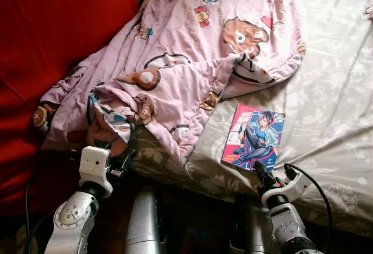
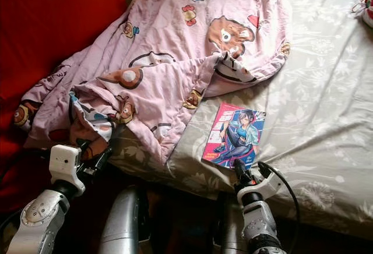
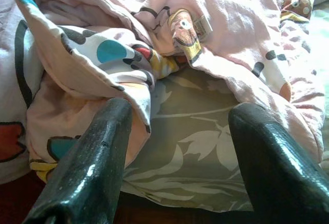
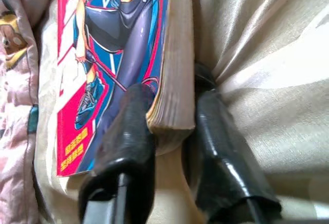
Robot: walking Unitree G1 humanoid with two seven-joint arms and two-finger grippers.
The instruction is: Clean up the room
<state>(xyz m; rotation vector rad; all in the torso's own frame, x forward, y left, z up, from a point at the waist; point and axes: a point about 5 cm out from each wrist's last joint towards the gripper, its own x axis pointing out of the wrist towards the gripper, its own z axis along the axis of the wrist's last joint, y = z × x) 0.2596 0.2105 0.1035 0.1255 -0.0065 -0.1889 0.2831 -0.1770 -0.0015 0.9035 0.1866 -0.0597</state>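
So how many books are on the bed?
1. The comic book lies on the grey sheet near the bed's edge, beside the pink blanket. The right end effector pinches its corner. More could hide under the blanket.

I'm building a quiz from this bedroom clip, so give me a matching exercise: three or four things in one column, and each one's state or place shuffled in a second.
Things:
1. comic book
2. pink blanket
3. left gripper
4. bedsheet

States:
A. open, at the blanket's edge
B. crumpled, printed with cartoon bears
C. pale floral, under everything
D. corner between the right gripper fingers

Pairs: 1-D, 2-B, 3-A, 4-C
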